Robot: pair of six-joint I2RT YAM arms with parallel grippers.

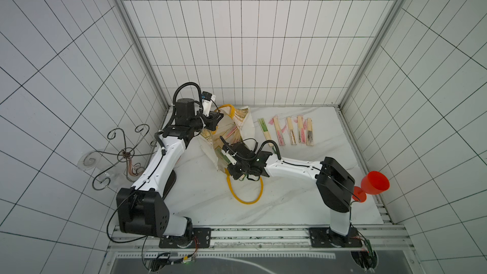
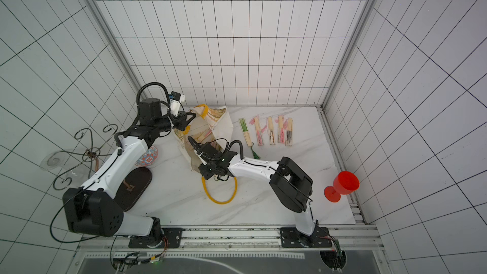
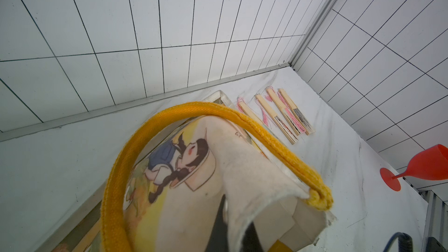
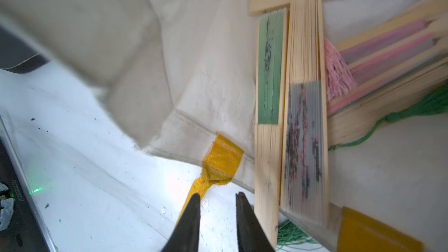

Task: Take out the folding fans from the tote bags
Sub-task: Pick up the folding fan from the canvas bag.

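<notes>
Fingers first: the right fingers (image 4: 191, 219) stand a little apart with nothing between them, low over the bare surface (image 4: 97, 166) at the mouth of the tote bag (image 4: 194, 81). The left fingers (image 3: 218, 229) are pinched shut on the tote's canvas rim next to its yellow handle (image 3: 266, 136), holding it up. In a top view the tote sits around 11 o'clock on the surface, with five fans (image 1: 291, 131) already out in a row at 1 o'clock. My take: the next grab should be the grey-and-pink inked fan (image 4: 303, 146), since it lies on top of the pile beside the green fan (image 4: 270, 69). Straddle only that one across its slats and stay off the handle strap (image 4: 201, 187) that one finger overlaps. Then slide it out lengthwise so the pink tassel (image 4: 337, 76) doesn't drag its neighbours. Hard to tell: whether that finger actually touches the strap, and how many fans are left, since the pile runs out of frame and the near ends are blurry. And in both top views the right wrist covers its own fingers.
</notes>
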